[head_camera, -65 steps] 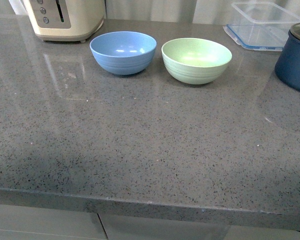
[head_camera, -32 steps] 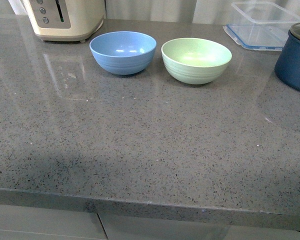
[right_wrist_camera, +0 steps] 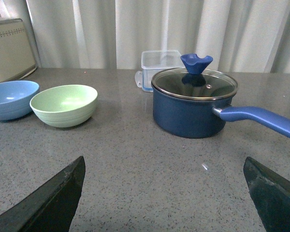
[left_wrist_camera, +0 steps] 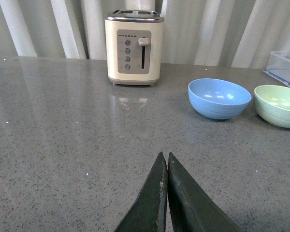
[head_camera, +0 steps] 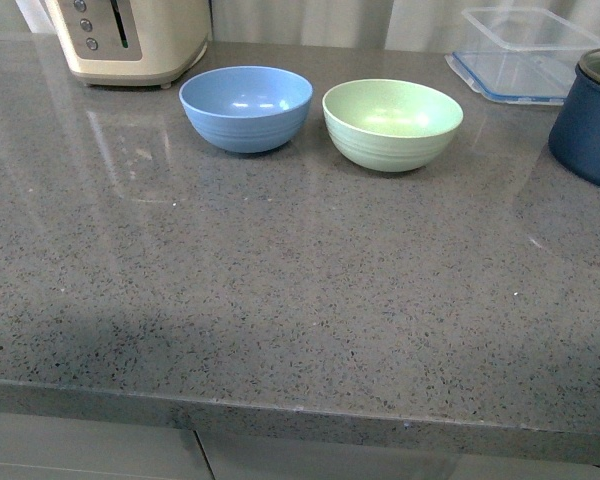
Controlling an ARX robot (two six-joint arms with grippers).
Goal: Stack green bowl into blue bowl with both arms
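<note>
Nothing is grasped yet. The green bowl [head_camera: 392, 124] stands just beside the blue bowl [head_camera: 246, 108], near the far edge of the table [head_camera: 300, 300]. The left gripper [left_wrist_camera: 165, 157] is pressed together and the right gripper [right_wrist_camera: 164, 162] is spread wide. The approach seems to be in hand; next, the right gripper likely has to reach the green bowl's rim

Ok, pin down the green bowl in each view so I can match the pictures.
Front view: green bowl far back on the counter, just right of the blue bowl.
Left wrist view: green bowl cut by the picture's edge, past the blue bowl from the toaster.
Right wrist view: green bowl between blue bowl and navy pot.
Shared landmark: the blue bowl, next to it everywhere.
</note>
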